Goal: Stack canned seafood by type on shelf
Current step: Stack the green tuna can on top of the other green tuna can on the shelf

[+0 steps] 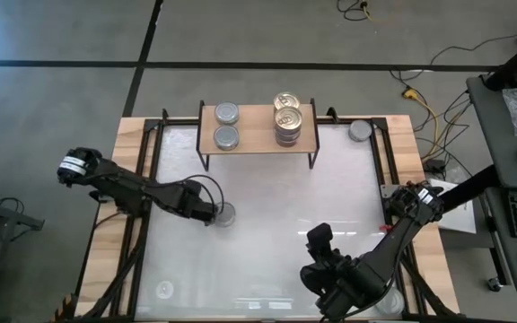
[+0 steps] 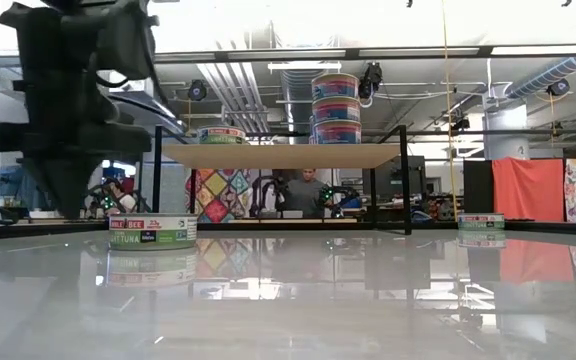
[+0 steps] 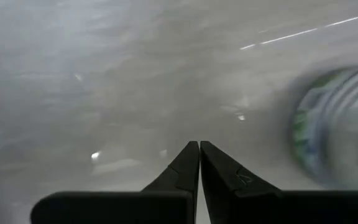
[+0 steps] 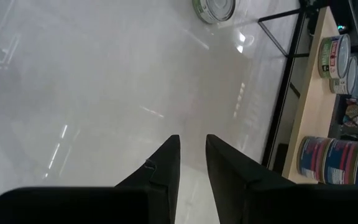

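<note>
The shelf (image 1: 258, 130) stands at the table's far edge. On its left part two silver-lidded tins (image 1: 226, 125) rest one behind the other. On its right part stands a stack of gold-lidded tins (image 1: 287, 121), three high in the low view (image 2: 336, 108). A green-labelled, silver-lidded tin (image 1: 226, 213) sits flat on the white tabletop, left of centre. My left gripper (image 1: 212, 213) is shut and points down just left of that tin (image 3: 344, 124), with a gap between them in the low view (image 2: 68, 205). My right gripper (image 4: 191, 138) hangs high over the near right, its fingers narrowly apart around nothing.
Another silver-lidded tin (image 1: 359, 131) sits on the tabletop at the far right, beside the shelf's right legs (image 2: 481, 222). The white tabletop (image 1: 276, 206) is bare between the shelf and the arms. A wooden rim and black frame bars (image 1: 155, 152) border it.
</note>
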Robot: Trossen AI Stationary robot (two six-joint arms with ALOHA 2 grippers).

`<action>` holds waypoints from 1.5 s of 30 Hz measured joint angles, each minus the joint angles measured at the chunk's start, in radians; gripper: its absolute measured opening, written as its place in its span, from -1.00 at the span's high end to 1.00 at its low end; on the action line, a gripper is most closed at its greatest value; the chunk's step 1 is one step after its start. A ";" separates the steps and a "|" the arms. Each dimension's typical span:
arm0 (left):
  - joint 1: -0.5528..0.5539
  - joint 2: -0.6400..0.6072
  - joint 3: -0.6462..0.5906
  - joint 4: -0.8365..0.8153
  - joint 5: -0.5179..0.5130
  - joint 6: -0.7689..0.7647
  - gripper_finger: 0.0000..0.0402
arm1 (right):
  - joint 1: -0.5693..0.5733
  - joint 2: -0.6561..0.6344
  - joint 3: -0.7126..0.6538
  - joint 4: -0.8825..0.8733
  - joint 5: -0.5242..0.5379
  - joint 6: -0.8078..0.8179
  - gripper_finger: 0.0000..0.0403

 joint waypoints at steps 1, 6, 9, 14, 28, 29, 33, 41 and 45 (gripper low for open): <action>0.006 0.002 0.000 0.017 -0.001 0.001 1.00 | 0.000 0.000 0.000 0.000 0.000 0.000 0.67; 0.022 0.045 0.000 0.144 -0.005 0.053 1.00 | 0.000 0.000 0.001 0.000 0.000 0.003 0.71; 0.023 0.080 0.000 0.223 -0.051 0.092 1.00 | 0.000 0.000 0.001 0.000 0.000 0.005 0.71; 0.023 0.117 0.035 0.345 -0.079 0.180 1.00 | 0.000 0.000 0.001 -0.001 -0.006 0.009 0.67; -0.064 0.126 0.179 0.297 -0.218 0.385 1.00 | 0.005 -0.009 0.001 0.000 0.048 -0.016 0.50; -0.064 0.129 0.171 0.306 -0.265 0.357 1.00 | 0.005 -0.010 0.001 0.001 0.052 -0.017 0.50; -0.045 0.180 0.149 0.344 -0.353 0.243 1.00 | 0.005 -0.011 0.001 0.007 0.053 -0.012 0.48; -0.028 0.289 0.149 0.373 -0.202 0.183 1.00 | 0.005 -0.012 0.001 0.006 0.045 0.027 0.56; -0.057 0.304 0.166 0.374 -0.145 0.182 1.00 | 0.005 -0.012 0.001 0.004 0.044 0.032 0.62</action>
